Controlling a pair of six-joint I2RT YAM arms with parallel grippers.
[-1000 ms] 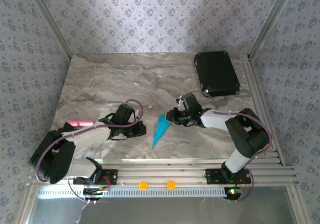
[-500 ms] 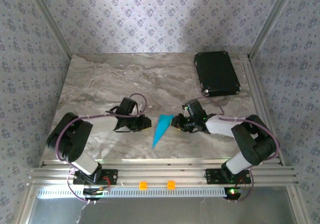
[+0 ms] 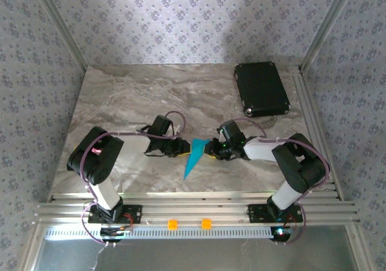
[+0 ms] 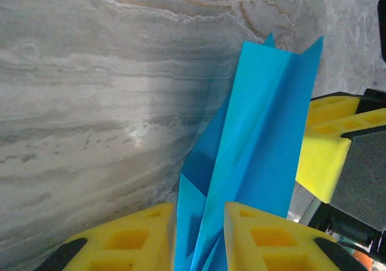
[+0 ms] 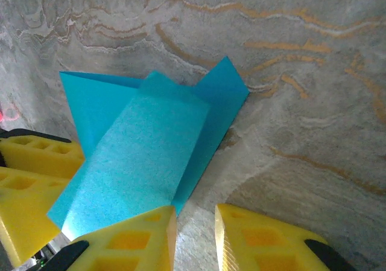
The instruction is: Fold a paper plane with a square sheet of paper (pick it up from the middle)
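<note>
The paper plane is a narrow bright cyan dart lying on the marble table, its tip toward the near edge. My left gripper has come in from the left at its wide rear end. In the left wrist view the plane's raised folds run up between the yellow fingers of the left gripper, which stands narrowly open around them. My right gripper faces it from the right. The right gripper is narrowly open over bare table, one finger at the edge of the paper.
A black rectangular case lies at the back right of the table. Aluminium rails run along the near edge. Patterned walls close in the back and both sides. The two grippers sit close together, fingers nearly facing across the paper.
The left arm has edged right until its gripper reached the plane's rear end. The right gripper has edged slightly toward the near edge. The plane itself has stayed put.
</note>
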